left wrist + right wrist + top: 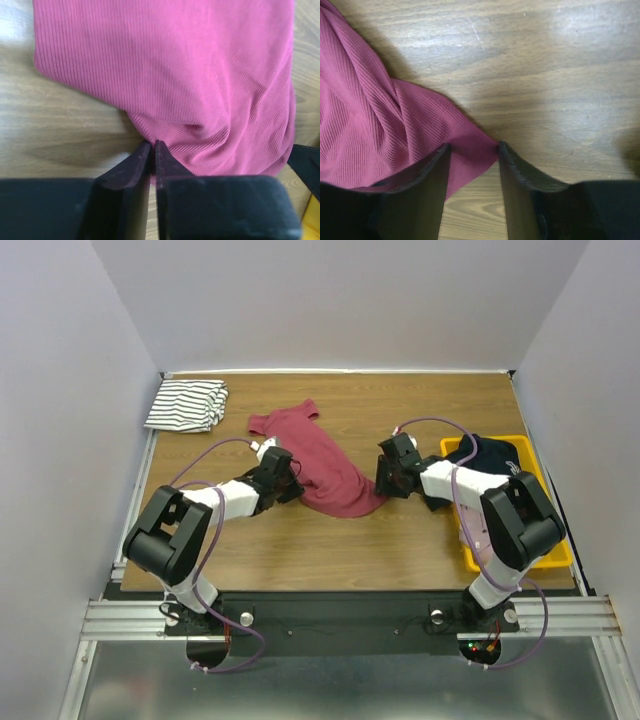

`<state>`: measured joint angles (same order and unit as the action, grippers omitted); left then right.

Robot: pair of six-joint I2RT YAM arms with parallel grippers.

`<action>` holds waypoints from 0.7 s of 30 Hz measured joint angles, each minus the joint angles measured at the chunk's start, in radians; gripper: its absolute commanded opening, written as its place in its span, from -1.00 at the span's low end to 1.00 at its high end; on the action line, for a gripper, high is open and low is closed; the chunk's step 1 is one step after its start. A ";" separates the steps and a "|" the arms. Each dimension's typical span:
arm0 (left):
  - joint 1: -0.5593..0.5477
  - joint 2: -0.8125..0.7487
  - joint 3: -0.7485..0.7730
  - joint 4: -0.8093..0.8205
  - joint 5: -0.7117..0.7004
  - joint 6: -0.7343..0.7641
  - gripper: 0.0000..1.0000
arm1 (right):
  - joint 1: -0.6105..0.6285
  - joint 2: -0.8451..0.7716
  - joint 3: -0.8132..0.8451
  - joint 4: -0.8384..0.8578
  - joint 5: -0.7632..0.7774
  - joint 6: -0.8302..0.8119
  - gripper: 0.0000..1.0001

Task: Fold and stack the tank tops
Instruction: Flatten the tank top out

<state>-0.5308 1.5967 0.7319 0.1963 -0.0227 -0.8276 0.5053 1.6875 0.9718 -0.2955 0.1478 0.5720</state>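
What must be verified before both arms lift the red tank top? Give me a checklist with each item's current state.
1. Left tool pinching the red tank top edge: ok, jaws closed on it.
2. Right tool gripping the opposite corner: not ok, jaws open astride it.
3. Red top lying flat: not ok, bunched and wrinkled.
4. Striped tank top out of the way: ok, folded at the far left corner.
5. Dark cloth in the yellow tray free of the right arm: cannot tell.
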 measured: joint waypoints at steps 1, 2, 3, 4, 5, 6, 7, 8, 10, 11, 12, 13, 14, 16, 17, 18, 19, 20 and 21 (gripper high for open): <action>0.000 0.000 0.009 -0.006 -0.006 0.003 -0.96 | 0.000 0.000 -0.002 0.006 0.000 0.000 -0.18; 0.000 0.000 0.019 -0.012 -0.011 0.006 -1.00 | 0.000 0.000 -0.002 0.013 0.001 0.000 -0.31; 0.000 0.000 0.028 -0.016 -0.014 0.009 -1.00 | 0.000 0.002 -0.003 0.019 -0.001 0.000 -0.63; 0.000 -0.001 0.039 -0.023 -0.018 0.012 -1.00 | 0.000 0.003 -0.004 0.021 -0.004 -0.004 -0.77; 0.000 -0.004 0.051 -0.032 -0.022 0.016 -1.00 | 0.000 0.003 -0.004 0.021 -0.006 0.002 -0.86; 0.000 -0.013 0.061 -0.043 -0.026 0.021 -1.00 | 0.000 0.003 -0.004 0.021 -0.013 0.002 -0.92; 0.000 -0.025 0.072 -0.062 -0.031 0.026 -1.00 | 0.000 0.003 -0.004 0.020 -0.015 0.001 -0.99; 0.000 -0.046 0.081 -0.078 -0.035 0.032 -1.00 | 0.000 0.001 -0.004 0.020 -0.017 0.002 -0.99; -0.001 -0.109 0.104 -0.129 -0.045 0.042 -1.00 | 0.000 -0.009 0.008 0.008 -0.018 0.001 -0.99; -0.001 -0.146 0.122 -0.159 -0.053 0.051 -1.00 | 0.000 -0.021 0.025 -0.005 -0.016 0.001 -0.99; -0.002 -0.178 0.143 -0.182 -0.061 0.058 -1.00 | 0.000 -0.033 0.043 -0.013 -0.015 0.000 -0.99; -0.002 -0.215 0.181 -0.216 -0.072 0.069 -1.00 | -0.001 -0.043 0.069 -0.028 -0.012 0.000 -0.99; -0.002 -0.245 0.220 -0.239 -0.084 0.082 -1.00 | -0.001 -0.064 0.114 -0.040 -0.005 0.000 -0.99; -0.002 -0.287 0.317 -0.282 -0.106 0.105 -1.00 | -0.002 -0.101 0.198 -0.048 0.013 -0.004 -0.99; -0.002 -0.305 0.356 -0.292 -0.115 0.116 -1.00 | -0.003 -0.127 0.251 -0.051 0.026 -0.007 -0.99; -0.002 -0.322 0.384 -0.299 -0.122 0.123 -1.00 | -0.003 -0.146 0.290 -0.048 0.037 -0.010 -0.99; -0.002 -0.344 0.415 -0.307 -0.129 0.133 -1.00 | -0.006 -0.174 0.339 -0.050 0.048 -0.015 -0.99; -0.001 -0.360 0.430 -0.315 -0.133 0.138 -1.00 | -0.006 -0.184 0.362 -0.050 0.054 -0.018 -0.99; 0.002 -0.375 0.441 -0.323 -0.136 0.143 -1.00 | -0.008 -0.201 0.402 -0.051 0.063 -0.023 -0.99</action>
<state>-0.5285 1.2221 1.1725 -0.1272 -0.1585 -0.6842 0.4976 1.4860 1.3735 -0.3466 0.2108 0.5495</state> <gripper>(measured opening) 0.022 0.027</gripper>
